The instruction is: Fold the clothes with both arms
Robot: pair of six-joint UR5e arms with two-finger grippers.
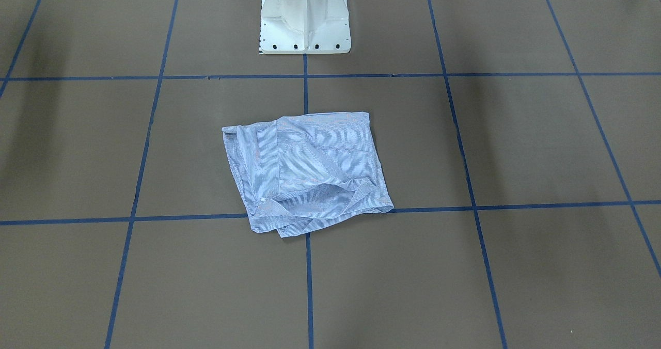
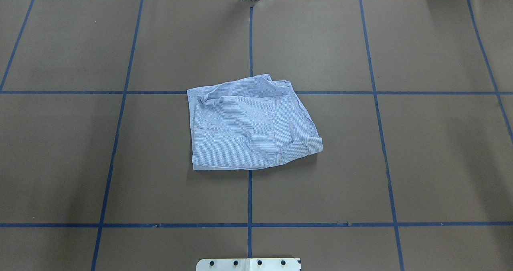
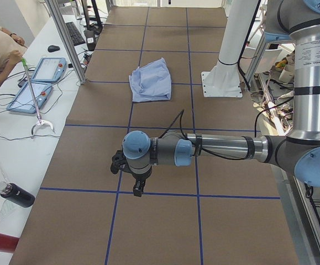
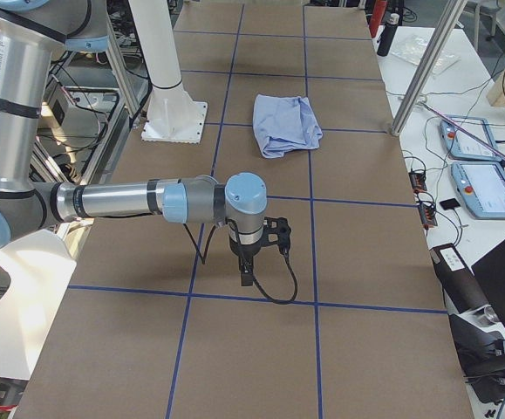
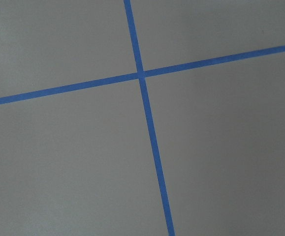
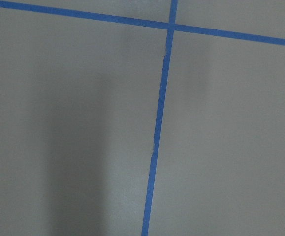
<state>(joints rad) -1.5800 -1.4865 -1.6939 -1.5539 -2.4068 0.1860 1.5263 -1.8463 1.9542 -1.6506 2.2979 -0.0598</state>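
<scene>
Since the shirt (image 2: 250, 128) lies as a compact, roughly square bundle near the middle of the table (image 2: 421, 162), folding looks nearly done. Its far edge is rumpled and one corner juts out, so some tidying may be left. The left gripper (image 3: 139, 187) and right gripper (image 4: 247, 269) hang well apart from it, and whether their claws are spread or pressed together cannot be told. Brown tabletop rings the cloth, leaving room to approach.

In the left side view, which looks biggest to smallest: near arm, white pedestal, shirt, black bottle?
1. Left arm
2. White pedestal
3. Shirt
4. Black bottle
</scene>
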